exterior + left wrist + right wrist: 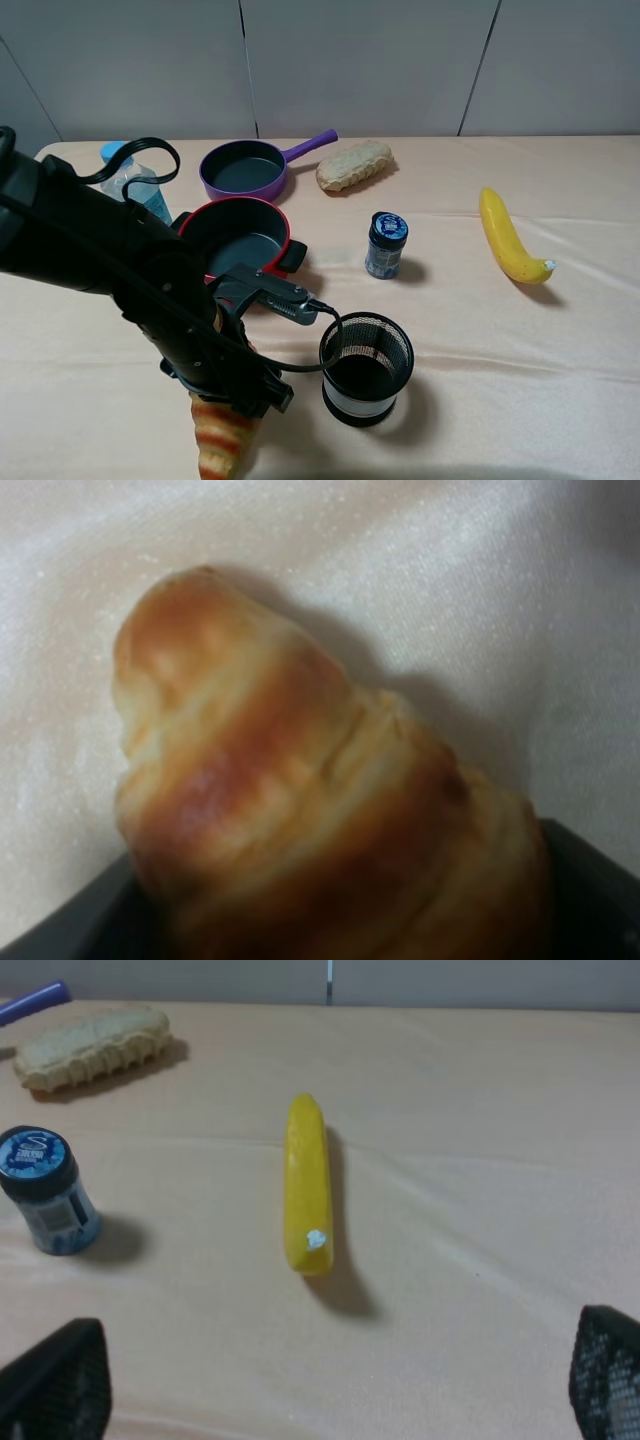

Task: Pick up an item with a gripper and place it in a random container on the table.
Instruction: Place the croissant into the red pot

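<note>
The golden-brown striped croissant [222, 440] lies low at the table's front left edge, its tip pointing to the front. My left gripper [235, 395] is right over its upper end and shut on it. In the left wrist view the croissant [300, 780] fills the frame, with black fingers [590, 890] against both of its sides and beige cloth behind. The red pot [245, 240], dark grey inside, stands just behind the left arm. My right gripper [328, 1375] is open and empty above the cloth, outside the exterior view.
A black mesh cup [366, 368] stands right of the left gripper. A purple pan [243, 168], a pale bread loaf [353, 164] and a water bottle [135, 180] sit at the back. A blue-lidded jar [386, 243] is mid-table and a banana [508, 240] at the right.
</note>
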